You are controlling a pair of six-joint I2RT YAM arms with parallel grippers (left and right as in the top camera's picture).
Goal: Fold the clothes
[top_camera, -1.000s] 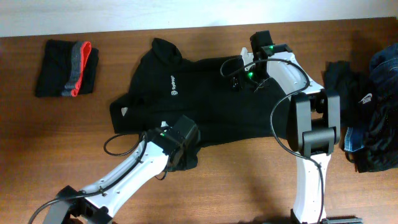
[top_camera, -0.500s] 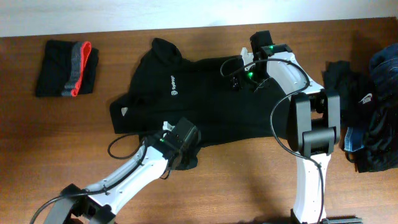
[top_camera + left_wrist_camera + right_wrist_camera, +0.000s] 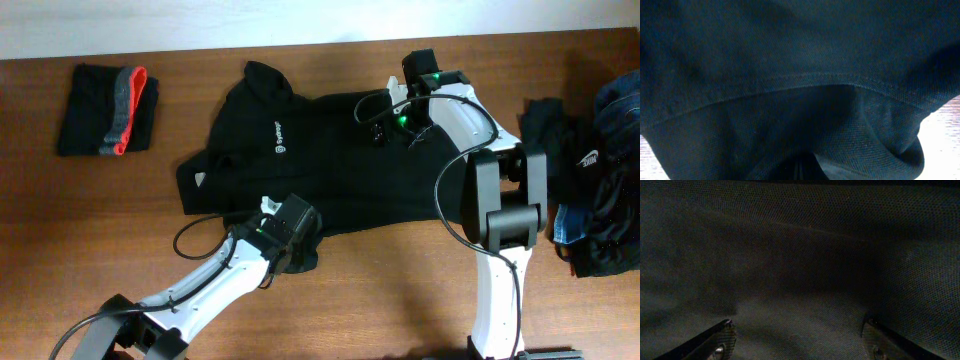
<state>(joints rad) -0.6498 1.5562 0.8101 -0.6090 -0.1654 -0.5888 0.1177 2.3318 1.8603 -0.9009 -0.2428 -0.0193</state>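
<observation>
A large black short-sleeved shirt (image 3: 340, 170) with a small white chest logo (image 3: 281, 148) lies spread across the middle of the wooden table (image 3: 90, 250). My left gripper (image 3: 292, 252) is at the shirt's near sleeve, where the fabric is bunched. Its wrist view is filled by black cloth and a hem seam (image 3: 805, 77); the fingers are hidden in the fabric. My right gripper (image 3: 388, 122) sits on the shirt's far right part. In its wrist view the fingers (image 3: 797, 330) are spread wide over the black fabric (image 3: 800, 255), holding nothing.
A folded stack of black and grey-red garments (image 3: 108, 110) lies at the far left. A loose pile of black and blue clothes (image 3: 600, 190) sits at the right edge. Black cables loop by both arms.
My left arm has shifted slightly down toward the table top, with the sleeve bunch. The right arm has not moved.
</observation>
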